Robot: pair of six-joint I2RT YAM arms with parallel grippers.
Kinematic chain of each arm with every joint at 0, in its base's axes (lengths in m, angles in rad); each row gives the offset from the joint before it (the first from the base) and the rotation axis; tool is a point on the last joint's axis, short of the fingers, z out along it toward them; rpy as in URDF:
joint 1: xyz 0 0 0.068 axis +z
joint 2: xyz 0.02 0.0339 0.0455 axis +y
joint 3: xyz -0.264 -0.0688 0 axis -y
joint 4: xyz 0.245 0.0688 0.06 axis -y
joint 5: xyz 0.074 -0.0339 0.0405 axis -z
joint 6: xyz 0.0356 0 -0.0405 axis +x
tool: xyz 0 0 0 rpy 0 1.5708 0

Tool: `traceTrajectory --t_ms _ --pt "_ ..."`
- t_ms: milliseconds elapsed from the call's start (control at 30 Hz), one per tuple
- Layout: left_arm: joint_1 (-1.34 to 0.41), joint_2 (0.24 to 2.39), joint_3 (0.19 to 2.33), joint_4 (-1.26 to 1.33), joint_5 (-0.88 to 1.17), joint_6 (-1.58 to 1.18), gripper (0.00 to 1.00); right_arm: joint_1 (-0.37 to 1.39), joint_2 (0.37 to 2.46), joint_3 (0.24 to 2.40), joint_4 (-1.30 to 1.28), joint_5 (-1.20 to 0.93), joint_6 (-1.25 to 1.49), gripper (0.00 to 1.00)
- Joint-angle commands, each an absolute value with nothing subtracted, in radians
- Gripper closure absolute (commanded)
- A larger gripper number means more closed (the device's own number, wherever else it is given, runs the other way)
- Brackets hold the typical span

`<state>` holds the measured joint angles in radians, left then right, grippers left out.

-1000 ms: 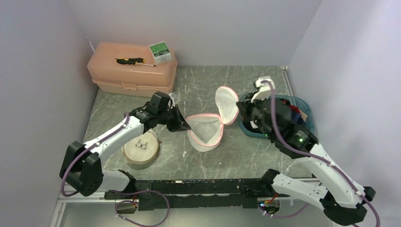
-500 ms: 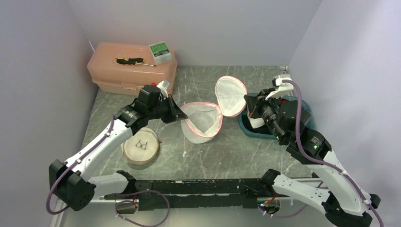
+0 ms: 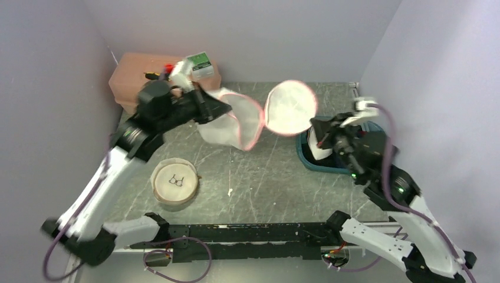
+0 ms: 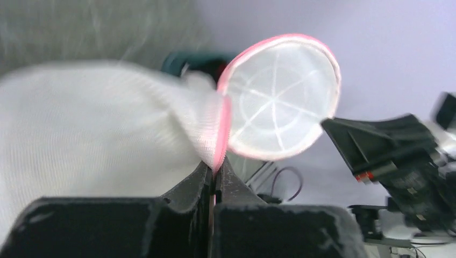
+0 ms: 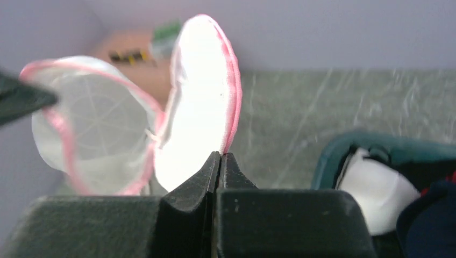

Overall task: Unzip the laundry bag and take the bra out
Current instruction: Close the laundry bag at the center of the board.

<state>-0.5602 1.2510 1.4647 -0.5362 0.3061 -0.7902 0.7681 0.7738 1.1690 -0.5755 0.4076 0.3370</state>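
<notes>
Over table, arms hold bag aloft.

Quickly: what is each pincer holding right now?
Left pincer: closed on the white mesh laundry bag with pink edging.
Right pincer: closed on that bag's round flap.

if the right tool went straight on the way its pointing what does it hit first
The laundry bag's round flap: the right tool is shut on its pink rim, so the flap lies directly ahead. Past it, probably the bag body that the left tool holds; depth is unclear.
</notes>
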Motion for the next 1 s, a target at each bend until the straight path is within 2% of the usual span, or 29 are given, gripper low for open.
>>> traceTrajectory --t_ms 0,100,167,233,400,467,667,967 --pt "-0.564 1.124 1.233 -0.57 0.24 -0.783 0.97 0.765 0.762 1.154 -0.526 0.472 0.354 1.0" --pt "-0.564 1.175 0.933 -0.373 0.359 -0.895 0.97 0.763 0.78 1.003 -0.49 0.427 0.423 1.0" --pt "-0.567 1.206 0.86 -0.29 0.425 -0.933 0.97 0.763 0.796 0.965 -0.485 0.416 0.434 1.0" --pt "-0.568 1.193 0.922 -0.355 0.394 -0.894 0.97 0.763 0.79 0.981 -0.485 0.418 0.416 1.0" --pt "-0.567 1.163 1.228 -0.554 0.275 -0.768 0.97 0.763 0.781 1.149 -0.525 0.451 0.338 1.0" --pt "-0.567 1.175 1.266 -0.585 0.265 -0.756 0.97 0.764 0.782 1.196 -0.54 0.456 0.321 1.0" --pt "-0.568 1.174 1.113 -0.464 0.329 -0.836 0.97 0.763 0.77 1.203 -0.57 0.463 0.31 1.0" --pt "-0.569 1.19 1.005 -0.399 0.348 -0.882 0.97 0.763 0.79 1.241 -0.619 0.457 0.249 1.0"
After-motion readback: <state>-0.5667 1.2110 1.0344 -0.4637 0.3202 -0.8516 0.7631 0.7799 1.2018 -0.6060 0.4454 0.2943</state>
